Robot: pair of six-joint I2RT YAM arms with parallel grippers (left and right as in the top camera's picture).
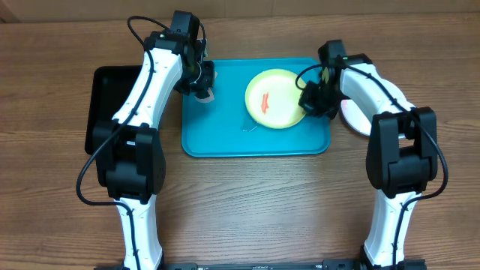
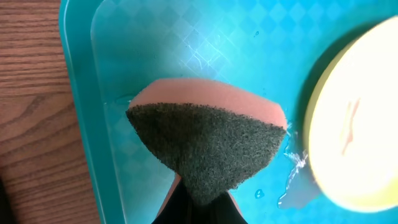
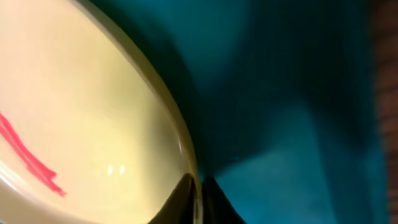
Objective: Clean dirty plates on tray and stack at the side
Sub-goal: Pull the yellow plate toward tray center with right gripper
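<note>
The yellow-green plate point(image 1: 274, 97) lies on the turquoise tray point(image 1: 225, 139) at its right half, with a red-orange smear point(image 1: 265, 102). My right gripper point(image 1: 310, 100) is shut on the plate's right rim point(image 3: 186, 155); its fingers pinch the rim in the right wrist view point(image 3: 200, 190). My left gripper point(image 1: 202, 90) is shut on a sponge point(image 2: 205, 146), pink with a dark scrubbing face, over the tray's left part point(image 2: 124, 93). The plate's edge shows at the right of the left wrist view point(image 2: 354, 124). A white plate point(image 1: 352, 116) sits right of the tray, partly hidden by my right arm. The light blue plate is out of view.
A black tray point(image 1: 105, 105) lies left of the turquoise tray. Water drops and a small puddle point(image 2: 292, 186) sit on the tray floor beside the plate. Wooden tabletop point(image 1: 247, 202) surrounds everything.
</note>
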